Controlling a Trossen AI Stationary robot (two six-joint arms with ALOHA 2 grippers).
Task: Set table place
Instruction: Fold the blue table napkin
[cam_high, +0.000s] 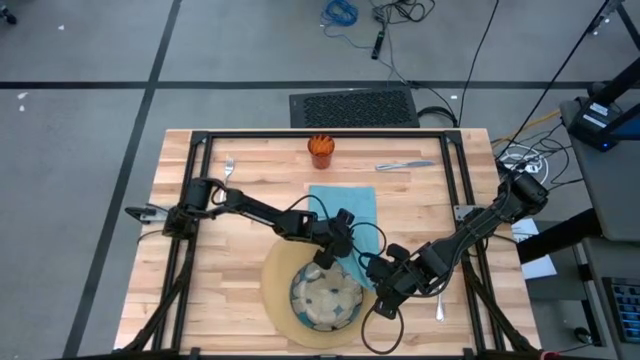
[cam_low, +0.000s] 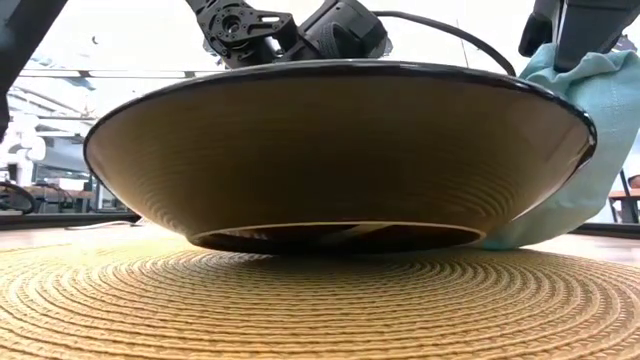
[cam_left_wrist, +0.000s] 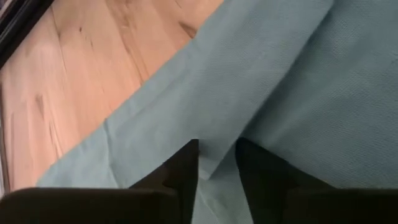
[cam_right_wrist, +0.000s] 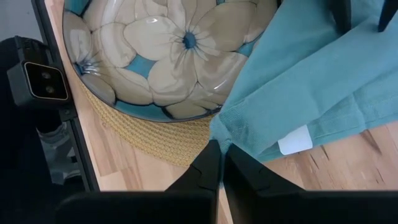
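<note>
Bright, even overhead light, soft shadows only. At table height the dish (cam_low: 340, 150) looms dark underneath against a washed-out room; the near mat (cam_low: 300, 310) weave goes slightly soft.

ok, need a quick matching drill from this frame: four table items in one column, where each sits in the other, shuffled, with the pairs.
Things:
1. orange cup
2. fork
3. knife
4. patterned dish

Places:
A. on the round tan mat, at the near edge
B. far edge of the table, about the middle
C. far left part of the table
D. far right part, right of the cup

Pairs: 1-B, 2-C, 3-D, 4-A
</note>
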